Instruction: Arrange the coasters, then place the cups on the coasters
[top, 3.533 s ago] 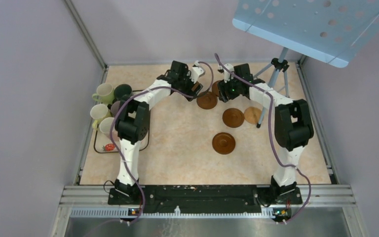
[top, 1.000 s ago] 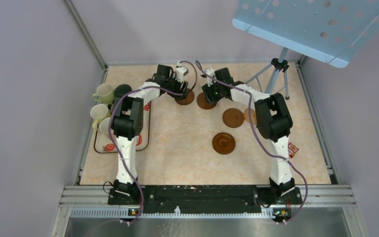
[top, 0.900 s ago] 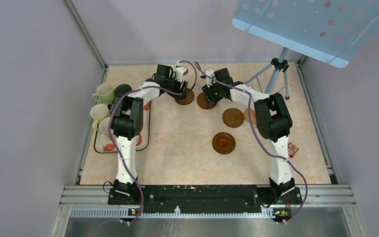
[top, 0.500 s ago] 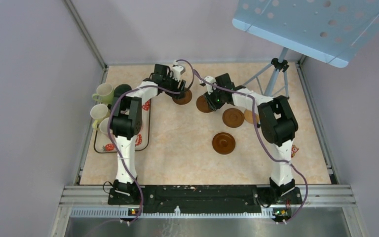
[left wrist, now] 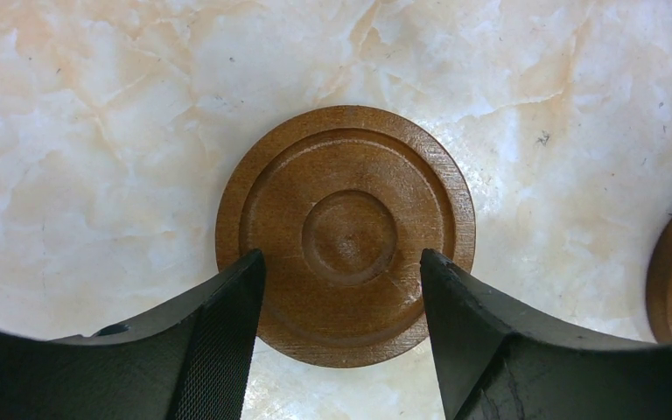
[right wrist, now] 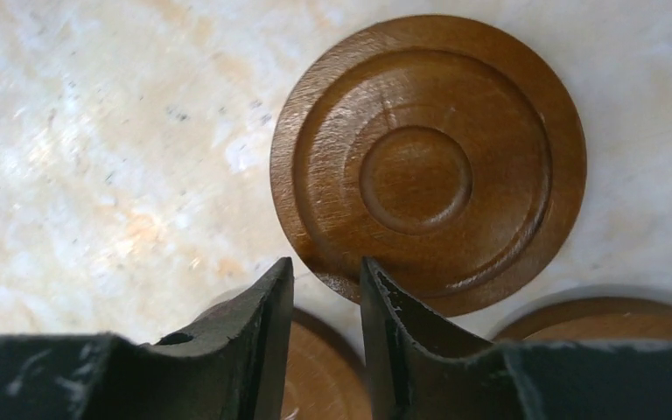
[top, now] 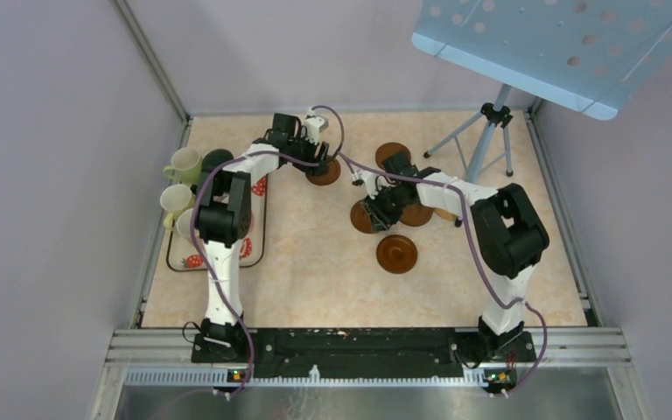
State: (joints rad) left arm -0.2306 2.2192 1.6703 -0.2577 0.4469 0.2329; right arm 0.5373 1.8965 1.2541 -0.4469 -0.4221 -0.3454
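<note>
In the left wrist view my left gripper (left wrist: 341, 258) is open, its fingers straddling the near part of a dark brown coaster (left wrist: 346, 232) that lies flat at the back of the table (top: 325, 171). My right gripper (right wrist: 326, 267) is shut on the rim of another dark brown coaster (right wrist: 328, 367), which shows clearly ahead of the fingers; from above this coaster (top: 363, 217) sits mid-table. More coasters lie at the back (top: 392, 155), beside the right gripper (top: 417, 214) and in front of it (top: 396, 254). A tan one (top: 445, 213) is partly hidden. Cups (top: 184, 164) stand on the left.
The cups crowd a white strawberry-print tray (top: 184, 261) along the left wall, partly hidden by the left arm. A tripod (top: 487, 140) stands at the back right under a pale blue perforated panel (top: 551, 44). Metal rails edge the table.
The right gripper has shut on a coaster and moved with it from the back toward mid-table, uncovering a coaster at the back. The left gripper has stayed over its coaster, closing slightly.
</note>
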